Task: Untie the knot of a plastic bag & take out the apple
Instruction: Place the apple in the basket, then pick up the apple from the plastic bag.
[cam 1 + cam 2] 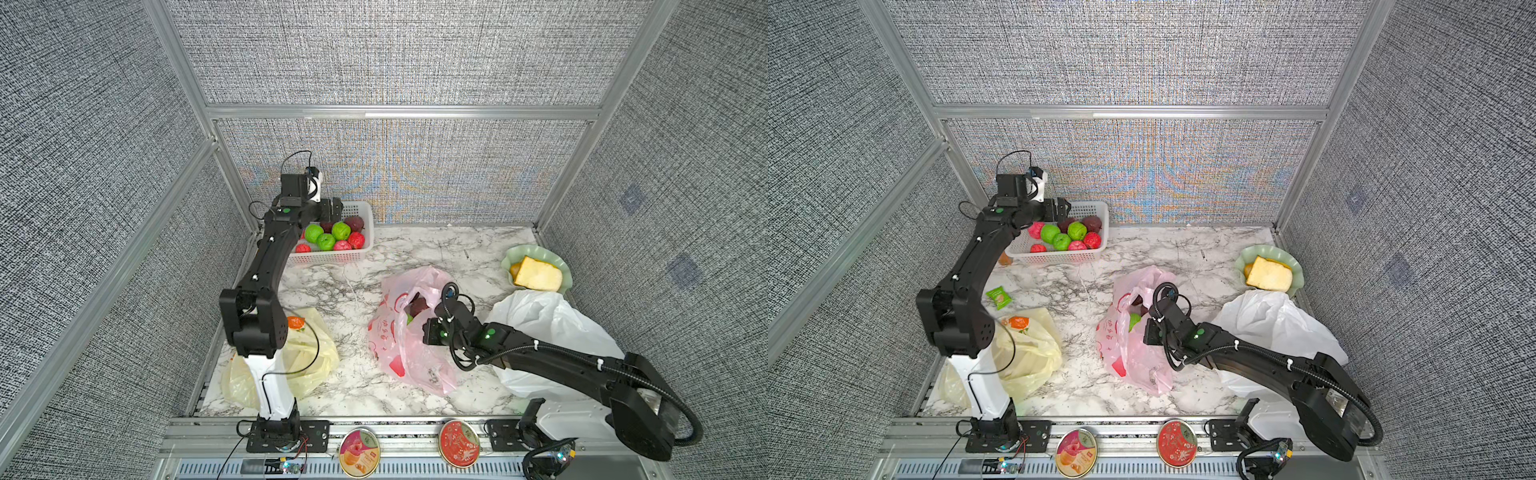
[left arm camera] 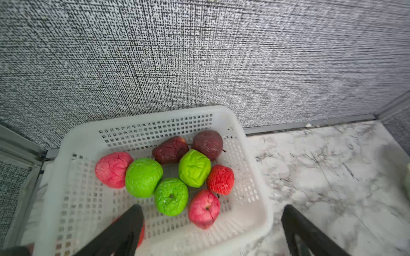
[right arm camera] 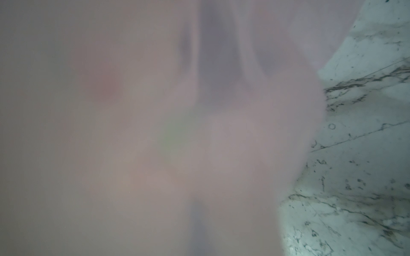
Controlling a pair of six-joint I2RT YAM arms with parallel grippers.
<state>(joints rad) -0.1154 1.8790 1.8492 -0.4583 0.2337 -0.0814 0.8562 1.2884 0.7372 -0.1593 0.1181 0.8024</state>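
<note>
The pink plastic bag (image 1: 415, 357) (image 1: 1142, 357) lies mid-table with its mouth open. Inside it show a dark red apple (image 1: 417, 305) and a green apple (image 1: 1134, 321). My right gripper (image 1: 430, 332) (image 1: 1151, 331) is at the bag's mouth, shut on the bag's film. Pink film covers almost all of the right wrist view, so the fingers there are only a dim shadow. My left gripper (image 2: 212, 208) (image 1: 334, 210) hangs open and empty over the white basket (image 2: 244, 230) (image 1: 368, 208), which holds several red, green and dark apples.
A yellow bag (image 1: 307, 353) lies by the left arm's base and a white bag (image 1: 548, 332) under the right arm. A green plate (image 1: 536, 251) with bread sits at the far right. A green packet (image 1: 998, 297) lies left; two round tins (image 1: 359, 453) (image 1: 459, 442) sit on the front rail.
</note>
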